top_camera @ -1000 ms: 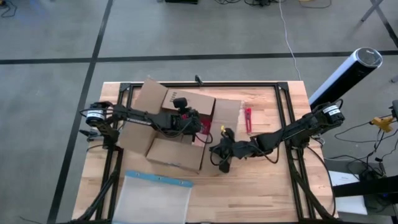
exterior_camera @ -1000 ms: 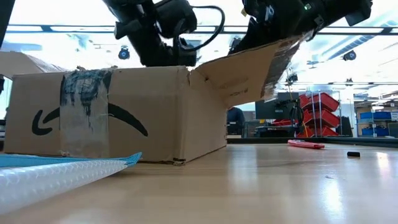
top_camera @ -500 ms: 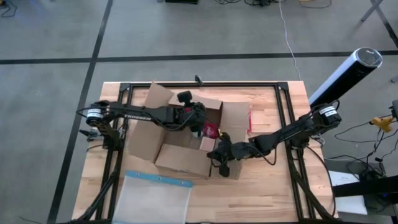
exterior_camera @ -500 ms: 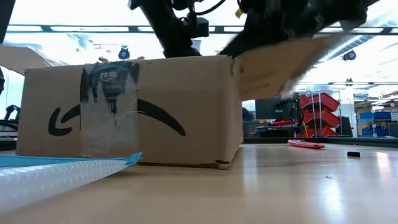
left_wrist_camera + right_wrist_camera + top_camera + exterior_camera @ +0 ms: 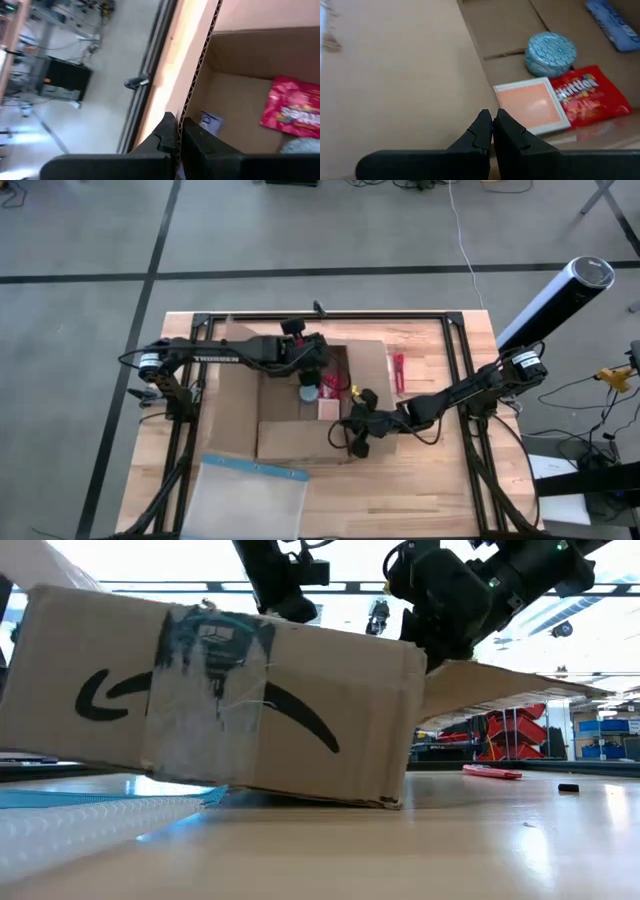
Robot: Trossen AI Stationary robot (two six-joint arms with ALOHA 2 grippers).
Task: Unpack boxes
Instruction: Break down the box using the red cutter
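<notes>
Two arms meet over one open box (image 5: 290,405) in the middle of the table (image 5: 420,480), seen from above. The left gripper (image 5: 310,365) reaches in at the far wall, the right gripper (image 5: 350,430) sits at the box's right-hand near corner; from here I cannot make out either pair of fingers. A red tool (image 5: 398,372) lies just beyond the right flap, a clear pouch (image 5: 250,498) near the front edge.

From table height the box (image 5: 220,705) sits tilted, its left end lifted, and both grippers' fingers are hidden behind it.

The left wrist view shows the fingers (image 5: 197,145) pinched on the cardboard wall, a red candy bag (image 5: 292,107) inside.

The right wrist view shows the fingers (image 5: 506,132) pressed together, perhaps on a cardboard edge, though that is hard to tell, over a blue round tin (image 5: 551,51), a pink card (image 5: 532,106) and the bag.
</notes>
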